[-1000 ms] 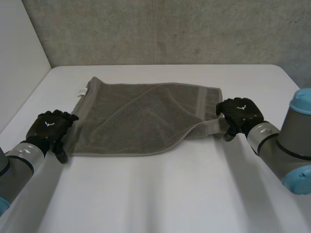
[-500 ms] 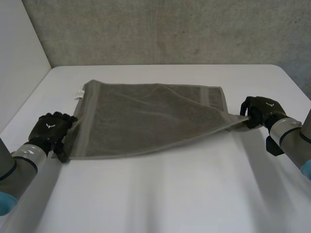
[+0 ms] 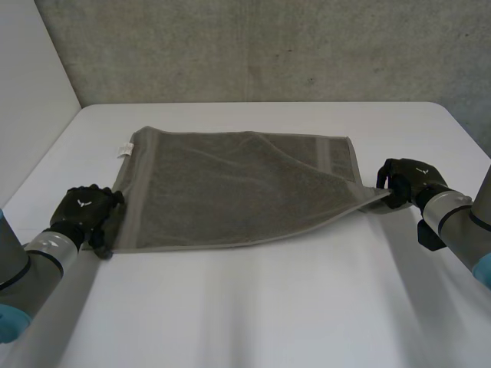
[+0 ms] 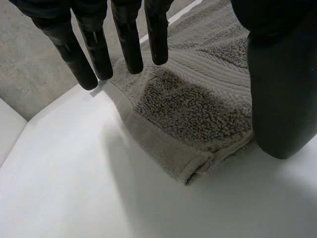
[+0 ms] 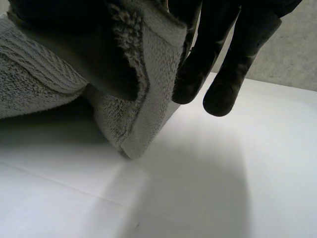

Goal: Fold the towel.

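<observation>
I have the grey-brown terry towel [image 3: 238,188] lying spread on the white surface [image 3: 253,307], across its middle and reaching toward the far edge. A small white label [image 3: 124,148] sticks out at the towel corner nearest the surface's far-left corner.

My right hand [image 3: 406,178] grips the towel corner that points to the surface's right edge. In the right wrist view the cloth [image 5: 148,89] is pinched between thumb and fingers [image 5: 233,74] and doubled over itself, and that corner is drawn out into a taut point just off the surface.

My left hand [image 3: 83,211] sits at the towel corner toward the near-left of the surface. Its fingers [image 4: 129,44] hang straight above the cloth and the thumb [image 4: 277,89] stands right beside the hem, so I read this hand as open and gripping nothing. The corner [image 4: 198,168] lies flat under the palm.

I judge the towel soft, limp and light. It will sag and drag rather than hold a shape, and the looped pile should give decent friction against the fingers. The woven hem band at the corners is the firmest place to take hold, so I would close the left hand on that corner before lifting. If both corners rise together, I expect the fold to land square rather than skewed.
</observation>
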Available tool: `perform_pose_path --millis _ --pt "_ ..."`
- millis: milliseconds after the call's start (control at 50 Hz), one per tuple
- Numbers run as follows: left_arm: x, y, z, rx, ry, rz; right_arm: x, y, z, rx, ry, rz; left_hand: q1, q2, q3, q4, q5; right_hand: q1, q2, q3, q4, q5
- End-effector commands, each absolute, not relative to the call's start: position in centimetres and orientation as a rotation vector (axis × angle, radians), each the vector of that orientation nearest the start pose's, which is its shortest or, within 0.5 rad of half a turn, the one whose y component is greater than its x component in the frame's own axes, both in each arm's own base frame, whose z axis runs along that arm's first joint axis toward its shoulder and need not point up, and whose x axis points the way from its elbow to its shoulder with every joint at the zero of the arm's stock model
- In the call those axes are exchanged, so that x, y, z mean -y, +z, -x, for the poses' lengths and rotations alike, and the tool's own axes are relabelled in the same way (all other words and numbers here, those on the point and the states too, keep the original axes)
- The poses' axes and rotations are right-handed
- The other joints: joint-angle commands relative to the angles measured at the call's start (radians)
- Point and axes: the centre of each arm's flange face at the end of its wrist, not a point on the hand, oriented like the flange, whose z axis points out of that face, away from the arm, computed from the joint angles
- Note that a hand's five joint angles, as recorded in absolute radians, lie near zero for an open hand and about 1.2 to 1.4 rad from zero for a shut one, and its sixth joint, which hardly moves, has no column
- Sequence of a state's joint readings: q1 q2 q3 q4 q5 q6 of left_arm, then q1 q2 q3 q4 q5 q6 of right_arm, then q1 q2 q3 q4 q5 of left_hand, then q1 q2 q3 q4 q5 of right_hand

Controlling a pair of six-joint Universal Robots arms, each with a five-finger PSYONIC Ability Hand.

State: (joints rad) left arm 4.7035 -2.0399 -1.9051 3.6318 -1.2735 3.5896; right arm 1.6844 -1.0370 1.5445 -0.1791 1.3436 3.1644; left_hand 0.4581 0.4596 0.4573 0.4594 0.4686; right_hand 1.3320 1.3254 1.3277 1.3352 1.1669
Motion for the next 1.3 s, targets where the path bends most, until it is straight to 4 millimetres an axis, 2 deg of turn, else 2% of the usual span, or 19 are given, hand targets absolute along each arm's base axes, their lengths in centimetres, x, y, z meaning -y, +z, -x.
perform_pose_path --millis 20,380,460,700,820,860,960,1020,1060,1080,1100,1120,1140,1160,1180,1220,1240,1280,1300 --pt "32.1 9.8 16.3 -2.383 -1.842 -0.838 34.7 14.7 -19.3 -2.334 -1.654 0.302 -0.033 -0.035 -0.032 -0.035 -0.218 0.064 0.071 0.069 0.061 0.055" --pt "34.6 10.8 16.7 -2.252 -1.971 -0.814 34.3 14.5 -19.5 -2.348 -1.651 0.347 0.052 0.05 0.053 0.051 -0.133 0.064 0.071 0.069 0.061 0.055" --pt "34.6 11.0 16.8 -2.243 -1.982 -0.815 34.2 14.4 -19.6 -2.351 -1.654 0.362 0.28 0.279 0.281 0.279 0.095 0.064 0.071 0.069 0.061 0.055" --pt "34.0 10.7 17.2 -2.263 -1.976 -0.839 34.1 14.3 -19.7 -2.35 -1.656 0.38 0.522 0.52 0.522 0.52 0.337 0.064 0.071 0.069 0.061 0.055" --pt "33.6 10.6 17.5 -2.278 -1.967 -0.858 34.1 14.3 -19.7 -2.357 -1.664 0.41 0.937 0.936 0.938 0.936 0.752 0.064 0.071 0.069 0.061 0.055" --pt "33.5 10.8 17.7 -2.275 -1.97 -0.865 34.1 14.3 -19.7 -2.357 -1.669 0.413 0.938 0.937 0.939 0.937 0.753 0.064 0.071 0.069 0.061 0.055" --pt "33.5 12.1 17.8 -2.244 -2.001 -0.862 34.1 15.1 -19.6 -2.344 -1.689 0.418 0.938 0.937 0.939 0.937 0.753 0.064 0.071 0.069 0.061 0.055" --pt "33.3 13.6 17.6 -2.24 -2.004 -0.853 34.2 16.6 -19.6 -2.319 -1.737 0.435 0.938 0.937 0.939 0.937 0.753 0.064 0.071 0.069 0.061 0.055" --pt "32.8 15.9 17.4 -2.245 -2.013 -0.83 33.7 19.2 -19.6 -2.28 -1.819 0.502 0.938 0.937 0.939 0.937 0.753 0.064 0.071 0.069 0.061 0.055" --pt "32.8 15.9 17.4 -2.245 -2.014 -0.83 33.7 19.2 -19.6 -2.279 -1.82 0.502 0.938 0.937 0.939 0.937 0.753 0.064 0.071 0.069 0.061 0.055" --pt "32.5 17.3 17.4 -2.243 -2.036 -0.809 33.2 20.5 -19.7 -2.264 -1.853 0.553 0.938 0.937 0.939 0.937 0.753 0.064 0.071 0.069 0.061 0.055" --pt "32.5 17.3 17.4 -2.243 -2.036 -0.808 32.6 21.9 -19.7 -2.254 -1.876 0.615 0.938 0.937 0.939 0.937 0.753 0.064 0.071 0.069 0.061 0.055" --pt "32.1 18.6 17.3 -2.242 -2.063 -0.782 32.6 21.9 -19.7 -2.254 -1.877 0.615 0.938 0.937 0.939 0.937 0.753 0.064 0.071 0.069 0.061 0.055" --pt "31.6 20.1 17.3 -2.232 -2.104 -0.758 31.9 23.3 -19.7 -2.247 -1.898 0.677 0.938 0.937 0.939 0.937 0.753 0.064 0.071 0.069 0.061 0.055" --pt "31.6 20.1 17.3 -2.232 -2.104 -0.758 31.9 23.3 -19.7 -2.247 -1.898 0.677 0.938 0.937 0.939 0.937 0.753 0.064 0.071 0.069 0.061 0.055" --pt "30.7 23.2 17.0 -2.175 -2.203 -0.695 30.3 25.9 -19.4 -2.251 -1.914 0.79 0.938 0.937 0.939 0.937 0.753 0.064 0.071 0.069 0.061 0.055" --pt "30.7 23.2 17.0 -2.175 -2.203 -0.695 30.3 25.9 -19.3 -2.251 -1.914 0.79 0.938 0.937 0.939 0.937 0.753 0.064 0.071 0.069 0.061 0.055" --pt "30.0 25.6 16.3 -2.123 -2.271 -0.635 28.5 27.7 -19.2 -2.269 -1.883 0.902 0.938 0.937 0.939 0.937 0.753 0.064 0.071 0.069 0.061 0.055" --pt "30.0 25.6 16.3 -2.123 -2.272 -0.635 28.5 27.7 -19.2 -2.269 -1.883 0.903 0.938 0.937 0.939 0.937 0.753 0.064 0.071 0.069 0.061 0.055"
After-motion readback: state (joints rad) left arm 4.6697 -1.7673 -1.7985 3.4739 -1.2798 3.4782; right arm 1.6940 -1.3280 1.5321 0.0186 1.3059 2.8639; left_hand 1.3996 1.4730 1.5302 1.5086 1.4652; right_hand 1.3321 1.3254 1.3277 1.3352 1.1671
